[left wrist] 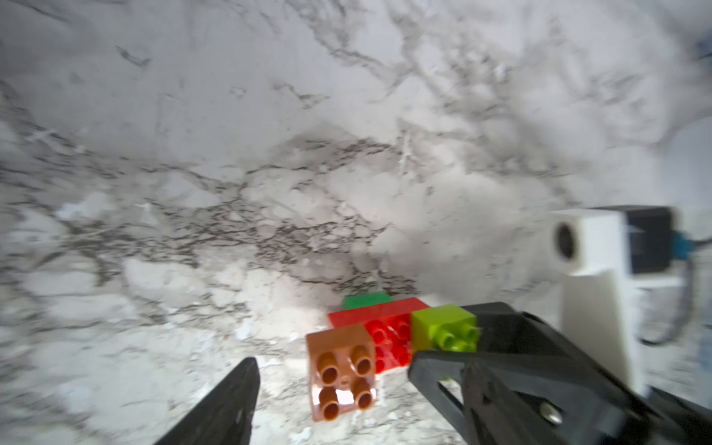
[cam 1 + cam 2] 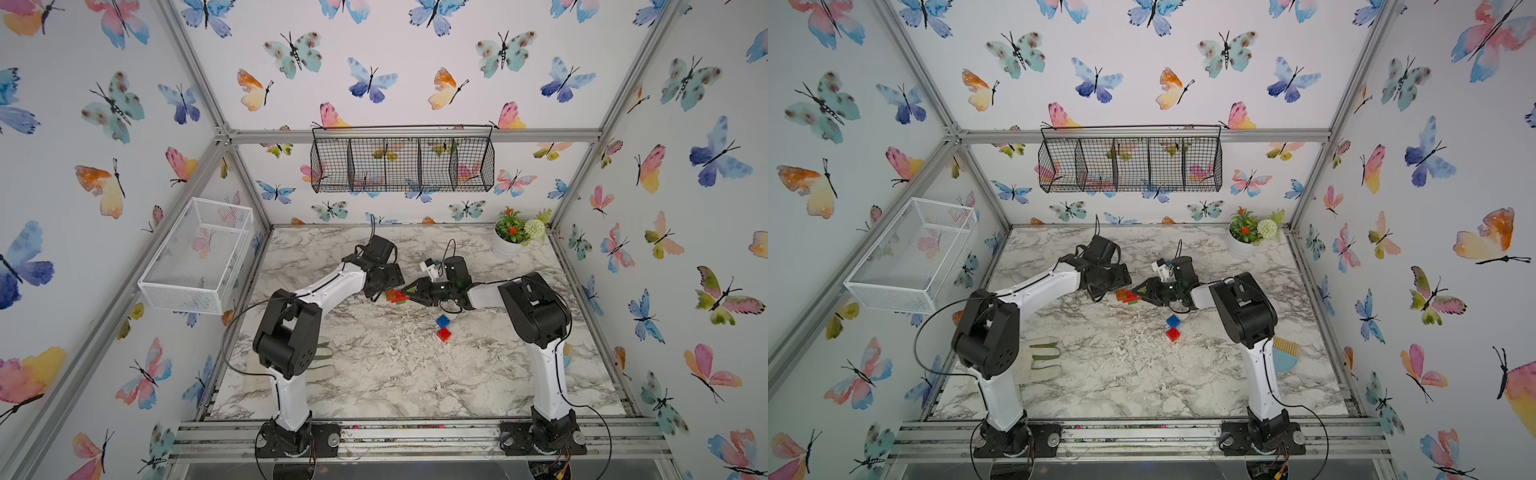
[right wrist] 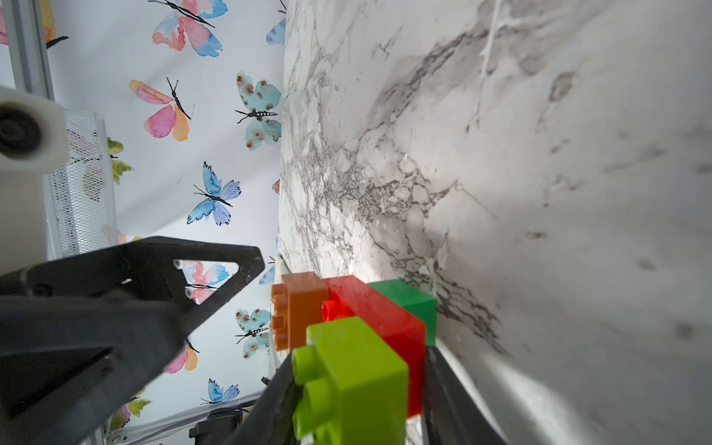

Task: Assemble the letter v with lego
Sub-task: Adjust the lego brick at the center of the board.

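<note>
- The left gripper [image 1: 331,364] is open. Its fingers [image 1: 231,404] stand wide apart, one on either side of the orange brick [image 1: 341,375].
- Bare table shows between that brick and the finger on its free side, and the gripper holds nothing. The left wrist view shows that the other finger is not clamped on a brick.
- The right gripper [image 3: 358,358] is clamped on the letter v cluster [image 2: 397,296]. In the right wrist view its jaws press from opposite sides, one against the lime green brick [image 3: 358,377] and one behind the long red brick [image 3: 381,316].
- The cluster is four joined bricks. The orange and lime green ones sit on the studded face of the long red one, orange at the end toward the left arm and lime green at the end inside the right gripper.
- The dark green brick [image 3: 408,304] is fixed to the opposite face of the long red one, on the table side.
- The cluster sits mid-way across the marble table [image 2: 374,374], between the two gripper tips and low over the surface. I cannot tell whether it rests on the marble.
- The blue brick [image 2: 443,321] and the square red brick [image 2: 444,334] lie loose, just beside each other. They are nearer the front edge, apart from the cluster and from both grippers.
</note>
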{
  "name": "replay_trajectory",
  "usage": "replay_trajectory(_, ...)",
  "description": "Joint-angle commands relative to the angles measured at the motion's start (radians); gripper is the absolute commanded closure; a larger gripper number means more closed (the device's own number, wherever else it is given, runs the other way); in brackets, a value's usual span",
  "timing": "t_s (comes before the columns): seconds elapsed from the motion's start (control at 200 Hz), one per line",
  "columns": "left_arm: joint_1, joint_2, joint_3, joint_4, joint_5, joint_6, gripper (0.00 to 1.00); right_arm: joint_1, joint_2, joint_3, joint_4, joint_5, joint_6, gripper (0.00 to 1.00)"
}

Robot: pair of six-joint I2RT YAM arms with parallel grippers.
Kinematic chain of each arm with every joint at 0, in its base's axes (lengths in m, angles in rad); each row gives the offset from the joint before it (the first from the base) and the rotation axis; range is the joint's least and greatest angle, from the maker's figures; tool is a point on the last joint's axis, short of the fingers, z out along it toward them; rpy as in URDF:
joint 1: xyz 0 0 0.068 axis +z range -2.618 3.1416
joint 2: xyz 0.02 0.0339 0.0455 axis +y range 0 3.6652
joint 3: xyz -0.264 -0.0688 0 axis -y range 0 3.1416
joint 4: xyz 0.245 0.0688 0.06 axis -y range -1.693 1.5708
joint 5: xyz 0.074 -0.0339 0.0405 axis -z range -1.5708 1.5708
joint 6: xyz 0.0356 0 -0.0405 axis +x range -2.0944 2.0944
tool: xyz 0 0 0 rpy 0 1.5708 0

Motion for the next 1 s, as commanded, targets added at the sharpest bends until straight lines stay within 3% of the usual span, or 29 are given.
replay_trajectory(0.0, 0.065, -0.191, -0.314, 0.569, 0.243, -0.145, 0.11, -0.004, 0.002, -0.024, -0.072, 0.075, -0.021, 0.82)
replay_trajectory(0.115, 0.085, -0.297, -0.532, 0.832, 0.244, -0.226, 0.0, -0.004, 0.001, -0.028, -0.07, 0.072, -0.02, 0.82)
replay_trajectory(0.195, 0.099, -0.304, -0.633, 0.988, 0.28, -0.29, 0.02, -0.004, -0.002, -0.032, -0.071, 0.075, -0.021, 0.82)
replay_trajectory(0.375, 0.106, -0.128, -0.774, 1.44, 0.367, -0.465, 0.01, -0.004, 0.003, -0.037, -0.057, 0.073, -0.008, 0.82)
replay_trajectory(0.495, 0.106, 0.002, -0.802, 1.639, 0.407, -0.546, 0.01, -0.004, 0.0, -0.04, -0.056, 0.076, -0.008, 0.83)
replay_trajectory(0.996, 0.1, 0.166, -0.722, 1.616, 0.433, -0.561, 0.16, -0.004, 0.026, -0.015, -0.061, 0.069, -0.008, 0.83)
